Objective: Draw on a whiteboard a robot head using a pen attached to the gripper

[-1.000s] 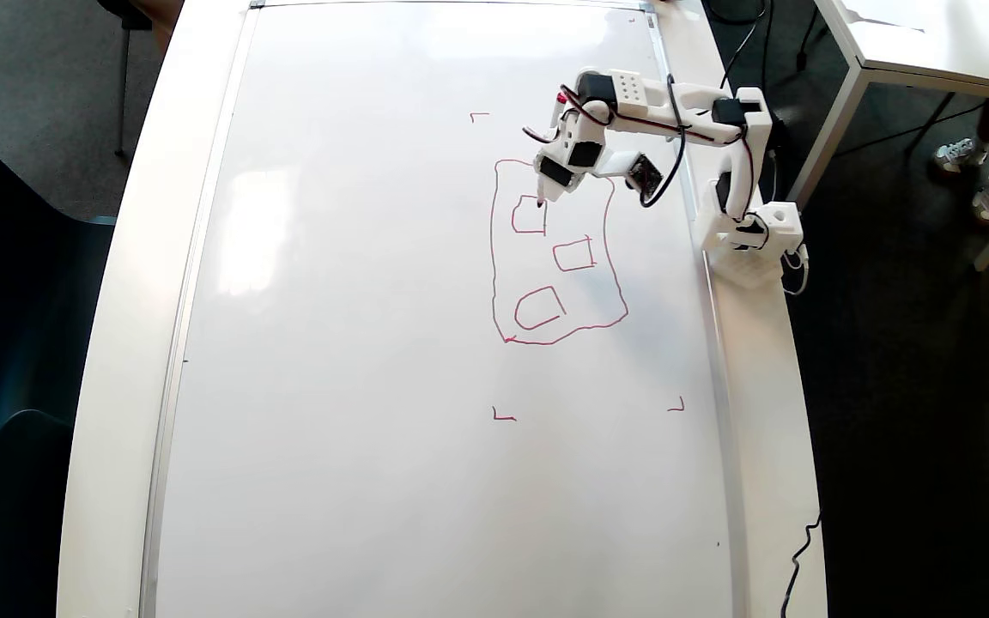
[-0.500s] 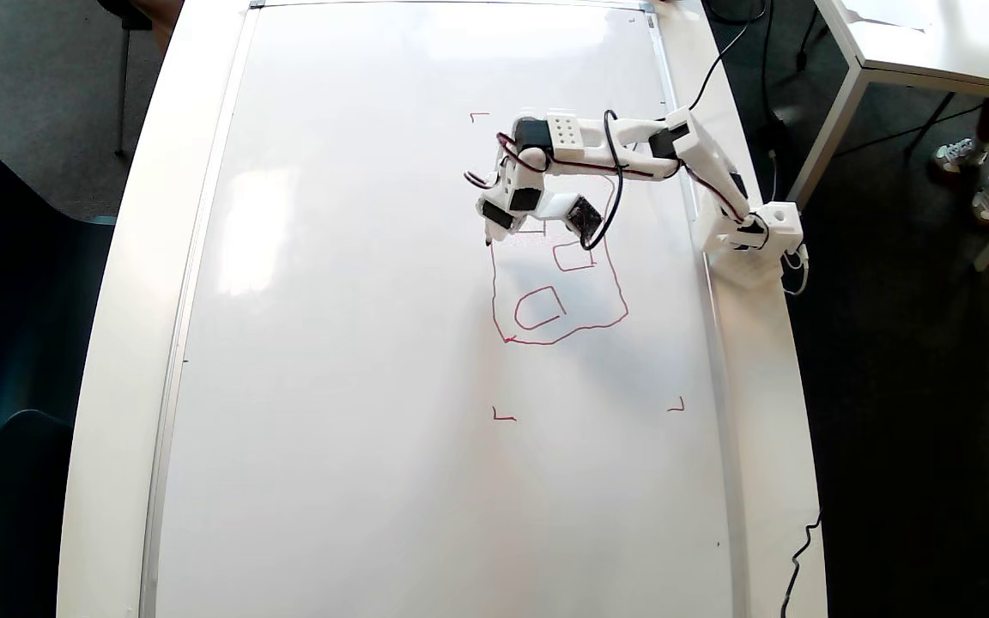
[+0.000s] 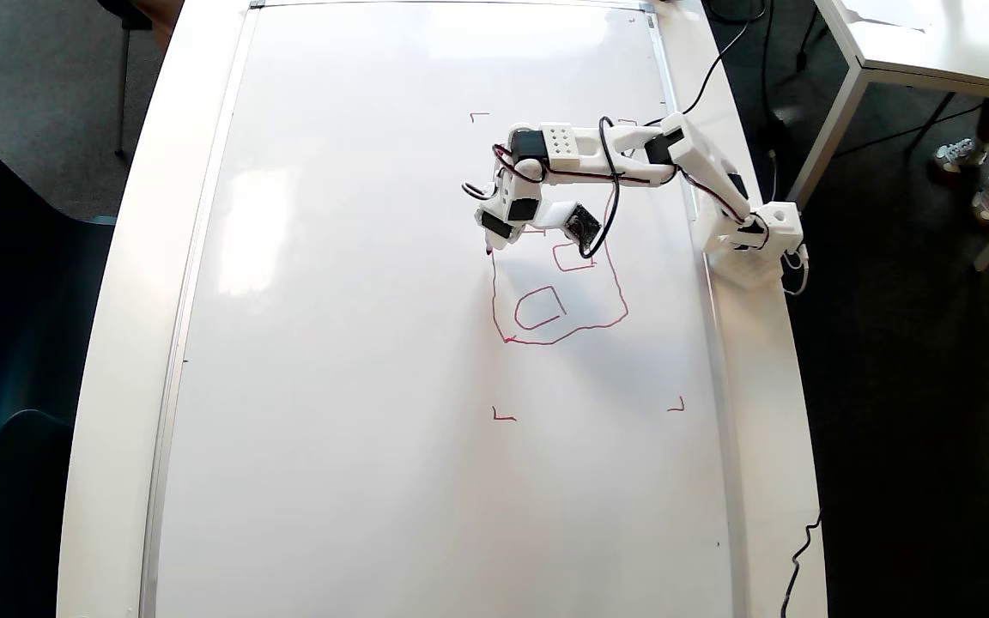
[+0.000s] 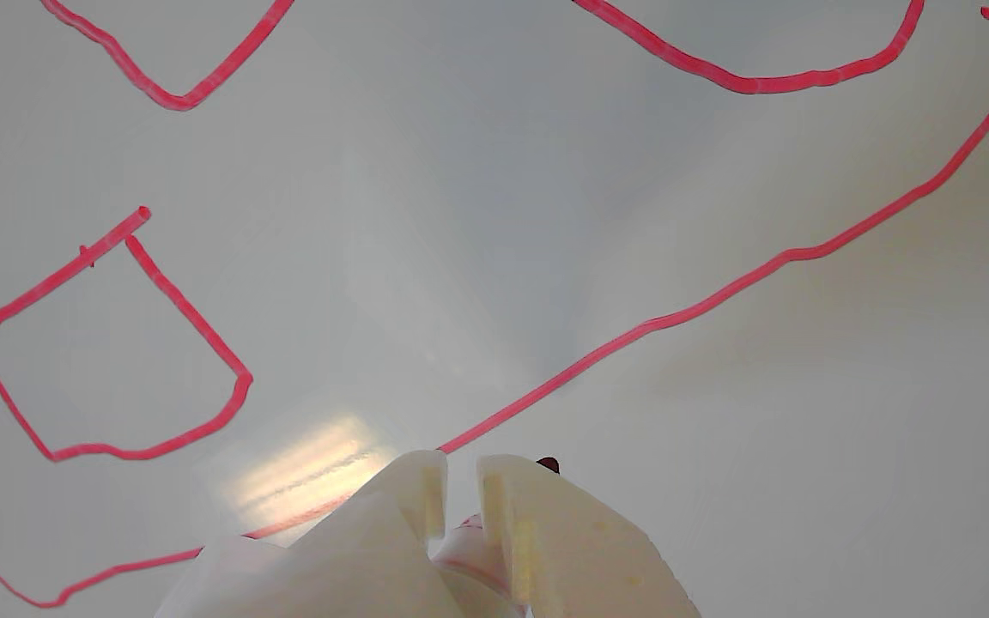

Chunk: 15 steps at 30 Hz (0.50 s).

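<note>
The pen (image 3: pixel 489 247), light and stiff, sits clamped between my gripper (image 4: pixel 460 468) fingers, tip just ahead on the slick whiteboard (image 3: pixel 357 343).

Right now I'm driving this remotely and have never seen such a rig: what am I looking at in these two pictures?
One picture looks straight down; the other rides on the arm's wrist. A small white arm stands at the right edge of a whiteboard in the overhead view. Its hand grips the pen, which shows between the two fingers and just past the right one in the wrist view. The tip sits at the left outline of the robot head, a wobbly red shape with small boxes inside. Small red corner marks lie around it.
</note>
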### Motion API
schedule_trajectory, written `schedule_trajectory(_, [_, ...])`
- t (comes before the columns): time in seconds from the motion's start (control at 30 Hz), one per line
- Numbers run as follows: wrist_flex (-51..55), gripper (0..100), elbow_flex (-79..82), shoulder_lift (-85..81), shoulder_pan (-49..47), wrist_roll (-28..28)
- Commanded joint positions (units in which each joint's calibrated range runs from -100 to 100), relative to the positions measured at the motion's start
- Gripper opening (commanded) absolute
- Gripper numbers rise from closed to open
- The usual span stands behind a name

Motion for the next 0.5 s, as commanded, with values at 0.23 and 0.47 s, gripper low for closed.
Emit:
schedule_trajectory(0.23, [0.2, 1, -1.4, 1.8, 0.0, -0.1])
schedule_trajectory(0.47, [-1.4, 1, -2.3, 3.8, 0.1, -0.1])
